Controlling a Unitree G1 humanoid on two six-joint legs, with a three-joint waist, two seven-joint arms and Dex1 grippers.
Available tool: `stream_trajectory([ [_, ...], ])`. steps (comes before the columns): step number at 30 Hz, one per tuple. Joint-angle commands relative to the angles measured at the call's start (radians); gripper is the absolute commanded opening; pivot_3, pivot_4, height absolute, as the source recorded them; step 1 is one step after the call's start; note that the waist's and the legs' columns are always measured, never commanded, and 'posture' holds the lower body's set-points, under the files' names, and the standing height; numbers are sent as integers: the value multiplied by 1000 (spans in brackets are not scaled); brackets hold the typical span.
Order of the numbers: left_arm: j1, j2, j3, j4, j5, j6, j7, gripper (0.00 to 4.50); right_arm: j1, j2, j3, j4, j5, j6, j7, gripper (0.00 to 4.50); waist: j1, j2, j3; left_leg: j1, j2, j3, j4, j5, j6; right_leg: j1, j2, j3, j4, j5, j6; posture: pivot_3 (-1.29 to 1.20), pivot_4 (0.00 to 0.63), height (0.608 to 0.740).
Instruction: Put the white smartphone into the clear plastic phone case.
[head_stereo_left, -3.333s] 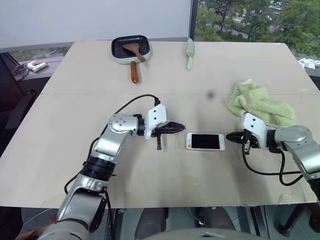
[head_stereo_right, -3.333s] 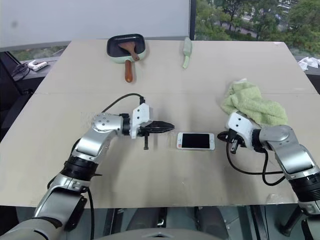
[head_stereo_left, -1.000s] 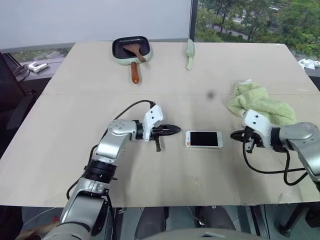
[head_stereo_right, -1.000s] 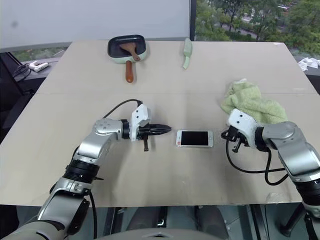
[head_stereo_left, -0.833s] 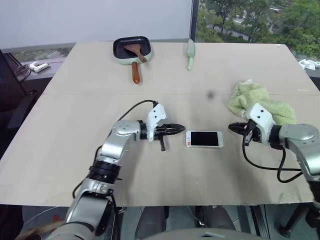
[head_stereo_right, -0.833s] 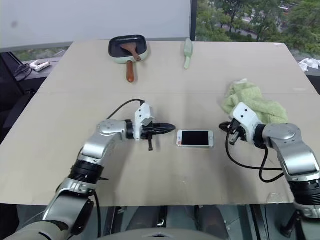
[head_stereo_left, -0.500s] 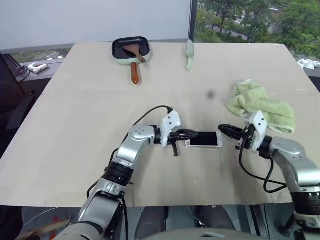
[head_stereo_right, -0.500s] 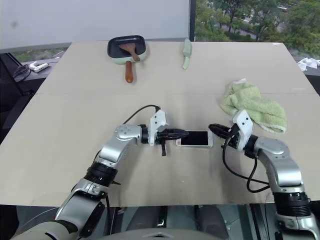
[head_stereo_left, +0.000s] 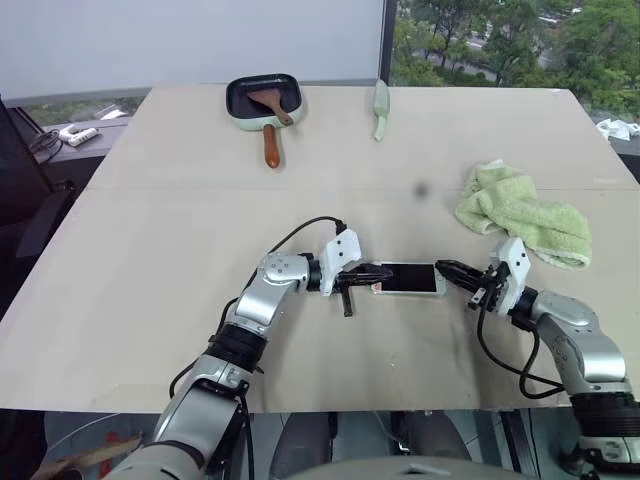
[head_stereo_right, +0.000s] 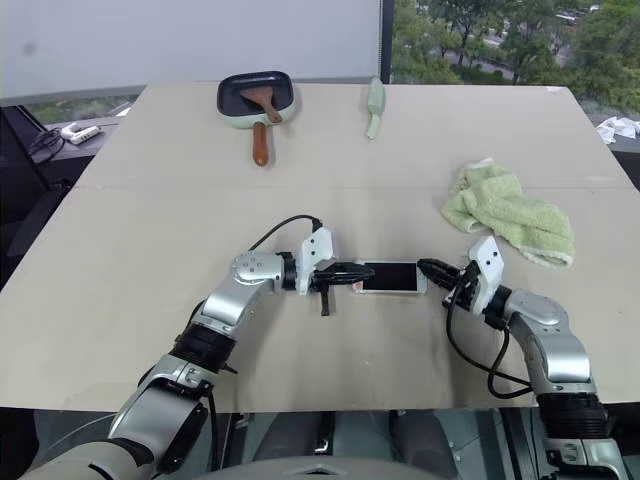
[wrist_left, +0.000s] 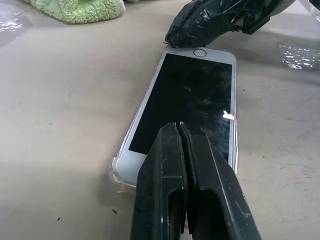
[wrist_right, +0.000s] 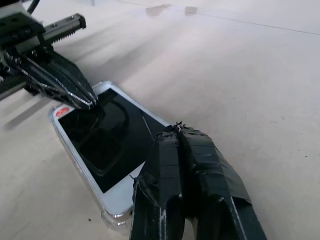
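Smartphone, white, screen up on table, lying between the two grippers, lengthwise along the line joining them. Clear plastic phone case visible as a transparent lip around the phone's corner; phone apparently sitting in or on it, full seating not certain. Left gripper: fingers pressed together, holding nothing, tips resting at or just over the near short end of the phone. Right gripper: likewise closed and empty, tips at the opposite short end by the home button. Closed tips at both ends read as pressing tools, likely placed to push the phone down into the shell. Green cloth beyond the right gripper, well apart; pan far off.
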Motion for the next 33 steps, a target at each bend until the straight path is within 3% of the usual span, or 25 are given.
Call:
stream_trajectory([
  [1, 5, 5, -11, 9, 17, -6, 1, 68, 23, -28, 46, 17, -28, -2, 24, 0, 0, 0, -1, 0, 0, 0, 0, 0, 0, 0, 0, 0, 0, 0, 0, 0, 150, 740],
  [15, 10, 5, -10, 3, 27, -12, 6, 68, 34, -120, 180, 55, -103, 32, 63, 0, -3, -2, -5, 15, 0, 0, -2, 0, 0, 15, 0, 0, -2, -1, 0, 0, 150, 740],
  [33, 6, 2, -11, 4, 38, -17, 2, 68, 18, -205, 298, 81, -148, 191, 73, 0, -1, -18, -24, 17, 1, -1, -2, 0, 0, 17, 0, -1, -2, -1, -2, 0, 150, 740],
])
